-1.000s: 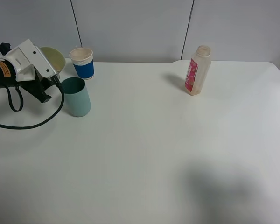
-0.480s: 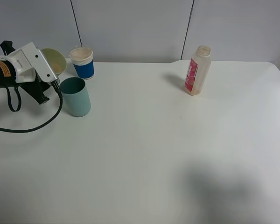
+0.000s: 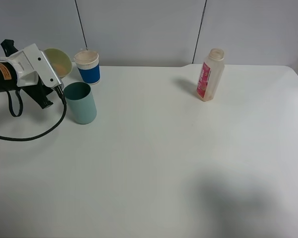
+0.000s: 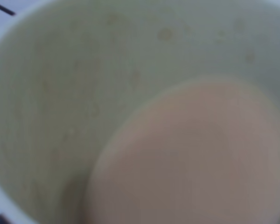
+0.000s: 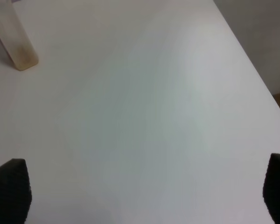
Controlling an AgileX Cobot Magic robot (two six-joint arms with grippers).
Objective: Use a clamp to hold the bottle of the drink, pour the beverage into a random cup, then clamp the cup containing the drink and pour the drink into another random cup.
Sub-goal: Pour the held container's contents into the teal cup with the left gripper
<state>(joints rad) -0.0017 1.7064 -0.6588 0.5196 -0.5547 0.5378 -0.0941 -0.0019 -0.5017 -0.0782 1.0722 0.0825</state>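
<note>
Table (image 3: 164,158): white, grey panels (image 3: 139,29) behind.
Left clamp (image 3: 52,74): clenched on tilted yellow-green cup (image 3: 59,59), beverage (image 4: 191,158) inside, near teal cup (image 3: 81,102).
Right clamp (image 5: 144,189): jaws apart, empty.
Bottle (image 3: 209,74): upright, table's far right.

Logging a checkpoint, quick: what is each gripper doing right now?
Left gripper: closed on the pale yellow-green tumbler.
Right gripper: open, holding nothing.
</note>
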